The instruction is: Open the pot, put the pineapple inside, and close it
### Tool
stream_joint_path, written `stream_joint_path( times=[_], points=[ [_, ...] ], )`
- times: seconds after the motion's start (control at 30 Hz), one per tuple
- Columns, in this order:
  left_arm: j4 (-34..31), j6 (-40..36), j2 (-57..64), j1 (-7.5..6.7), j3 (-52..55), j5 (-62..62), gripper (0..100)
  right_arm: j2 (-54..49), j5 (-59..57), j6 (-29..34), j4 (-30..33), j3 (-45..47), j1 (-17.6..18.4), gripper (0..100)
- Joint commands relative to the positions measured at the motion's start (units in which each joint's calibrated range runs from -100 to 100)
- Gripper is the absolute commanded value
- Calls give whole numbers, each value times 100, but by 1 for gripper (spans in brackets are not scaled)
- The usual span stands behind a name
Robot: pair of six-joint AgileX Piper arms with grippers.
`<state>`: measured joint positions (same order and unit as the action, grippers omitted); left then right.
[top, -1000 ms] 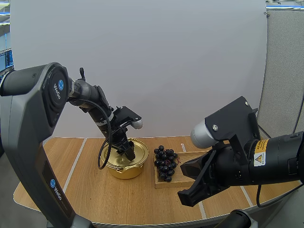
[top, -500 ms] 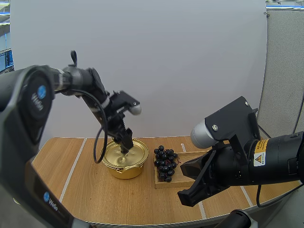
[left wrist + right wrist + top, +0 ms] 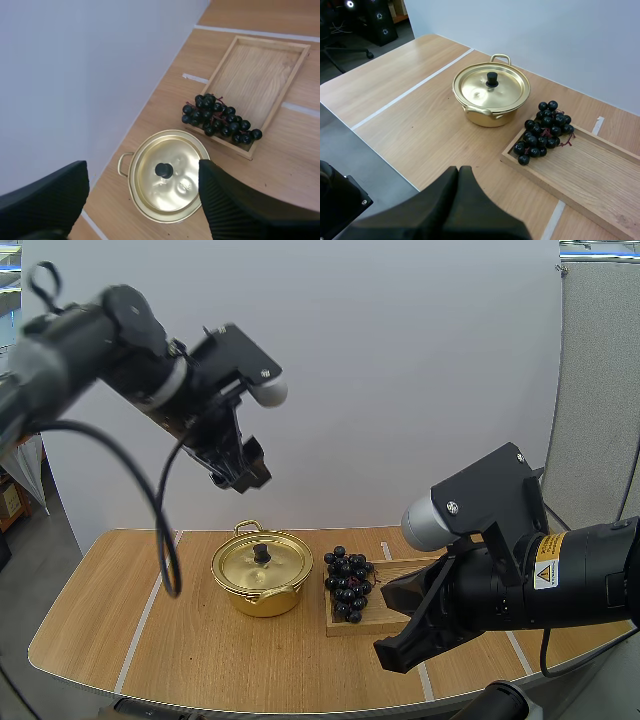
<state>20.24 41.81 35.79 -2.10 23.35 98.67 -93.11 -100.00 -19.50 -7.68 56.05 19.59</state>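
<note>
Left gripper (image 3: 245,476), fingers spread and empty, has risen from the lid (image 3: 275,562) and now hangs high above the pot (image 3: 262,592), which stays covered. The grapes (image 3: 347,580) lie across the tray (image 3: 352,628) end beside it. Right gripper (image 3: 392,655) stays closed.

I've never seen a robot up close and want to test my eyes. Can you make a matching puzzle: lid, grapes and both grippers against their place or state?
Things:
1. lid
2. grapes
3. left gripper
4. right gripper

States:
A. shut, holding nothing
B. at one end of the wooden tray
C. resting on the gold pot
D. open, high above the pot

Pairs: 1-C, 2-B, 3-D, 4-A.
</note>
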Motion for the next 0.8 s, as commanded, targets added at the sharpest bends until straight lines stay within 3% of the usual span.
stream_joint_path(
  times=[0.0,0.4,0.5,0.53,0.57,0.6,0.63,0.77],
  points=[
    [20,-315,1560,-12,-62,133,100,-51,0,16,60,25,-93,0],
    [-49,-1289,3407,-12,160,133,100,-51,0,16,22,25,-489,0],
    [-116,-1348,3750,-12,375,133,59,-51,0,16,22,25,-612,0],
    [-118,-1373,3896,-12,485,133,41,-51,0,16,22,25,-661,0],
    [-118,-1383,3991,-12,559,133,32,-51,0,16,22,25,-692,0],
    [-118,-1420,4111,-12,656,133,14,-51,0,16,22,25,-727,0],
    [-118,-1430,4207,-12,741,133,3,-51,0,16,22,25,-762,0],
    [-85,-1442,4685,-12,1250,133,0,-63,0,16,22,25,-917,0]
  ],
)
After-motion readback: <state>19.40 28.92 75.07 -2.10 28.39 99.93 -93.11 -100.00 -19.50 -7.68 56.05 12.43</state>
